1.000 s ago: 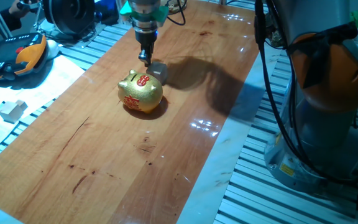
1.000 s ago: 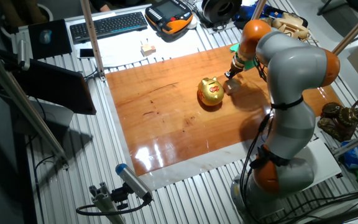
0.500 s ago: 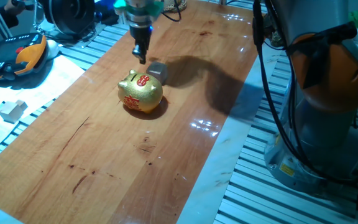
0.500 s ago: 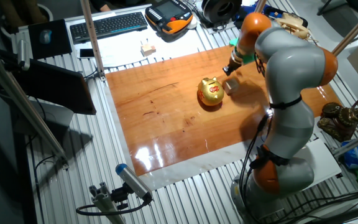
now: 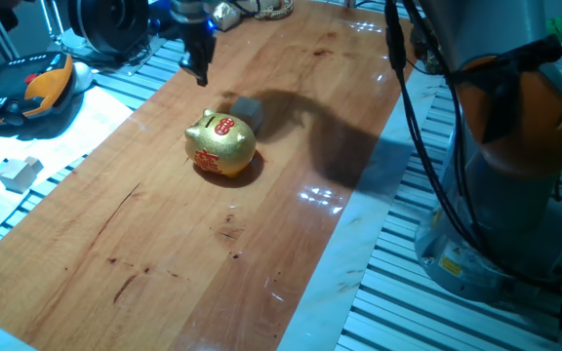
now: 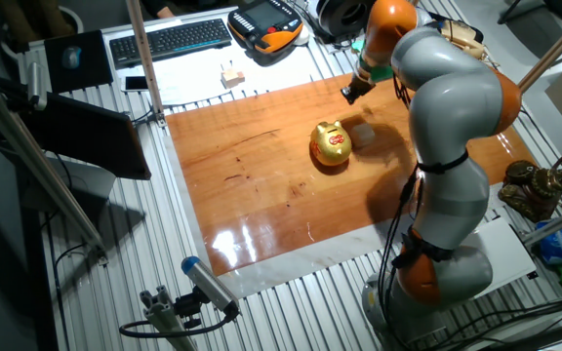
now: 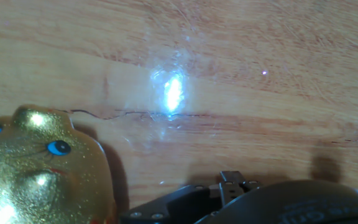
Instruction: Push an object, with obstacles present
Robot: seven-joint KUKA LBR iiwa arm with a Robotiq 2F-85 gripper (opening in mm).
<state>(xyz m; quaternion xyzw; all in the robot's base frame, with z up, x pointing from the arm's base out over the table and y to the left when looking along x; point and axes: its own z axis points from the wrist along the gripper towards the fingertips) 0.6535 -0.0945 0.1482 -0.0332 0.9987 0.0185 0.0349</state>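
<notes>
The small grey cube (image 5: 247, 109) lies on the wooden table, in the arm's shadow, close behind the golden piggy bank (image 5: 220, 144). In the other fixed view the cube (image 6: 363, 132) is just right of the pig (image 6: 333, 143). My gripper (image 5: 200, 74) hangs above the table's far left edge, apart from both, with its fingers together and nothing between them; it also shows in the other fixed view (image 6: 347, 95). The hand view shows the pig's face (image 7: 36, 168) at the bottom left and bare wood. The cube is out of that view.
A white block (image 5: 18, 173) and an orange-black pendant (image 5: 29, 90) lie on the bench left of the table. The arm's base (image 5: 515, 195) stands at the right. A keyboard (image 6: 169, 39) lies beyond the table's far side.
My gripper has drawn away from the cube, up and toward the table's far left edge. The cube and the pig have stayed in place.
</notes>
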